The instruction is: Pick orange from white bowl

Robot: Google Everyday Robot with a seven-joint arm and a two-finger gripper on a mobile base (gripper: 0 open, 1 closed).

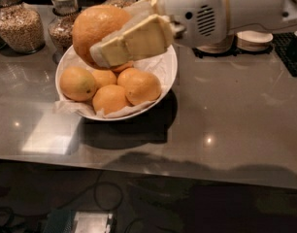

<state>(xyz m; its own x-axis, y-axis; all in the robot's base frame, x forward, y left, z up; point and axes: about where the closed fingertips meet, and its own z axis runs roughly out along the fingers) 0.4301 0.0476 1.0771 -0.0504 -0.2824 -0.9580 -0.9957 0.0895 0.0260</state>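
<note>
Tool (117, 33) hangs over the desk (236, 110), above the white bowl (165, 74), clamped around 1 orange (92, 25) lifted clear of the other oranges (139, 86) lying inside. Pick looks nearly complete; only carrying it away remains.

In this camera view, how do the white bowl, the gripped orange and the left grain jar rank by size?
Largest: white bowl.
Then, looking alike: the orange, held in the pincer above the bowl, and the grain jar; the orange is nearer the camera, so unranked.
</note>
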